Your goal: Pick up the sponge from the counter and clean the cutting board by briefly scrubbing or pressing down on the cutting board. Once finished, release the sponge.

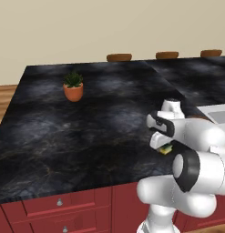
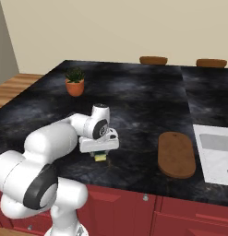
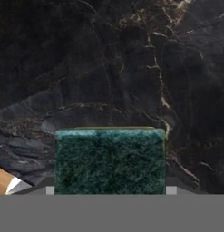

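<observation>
The sponge (image 3: 109,161) shows its dark green scrub top, spanning the whole gap between the two fingertips. My gripper (image 3: 110,190) is shut on the sponge, whose yellow base (image 2: 101,157) peeks out under the hand just above the counter (image 2: 134,101). From the left, the sponge (image 1: 166,149) hangs below the gripper (image 1: 164,145) near the counter's front edge. The brown cutting board (image 2: 176,154) lies flat to the right of the gripper, apart from it by about a board's width.
A small plant in an orange pot (image 1: 73,87) stands far back left. A pale sink (image 2: 217,154) lies right of the board. Brown round discs (image 2: 153,60) line the far edge. Red cabinets (image 2: 134,207) sit below the counter.
</observation>
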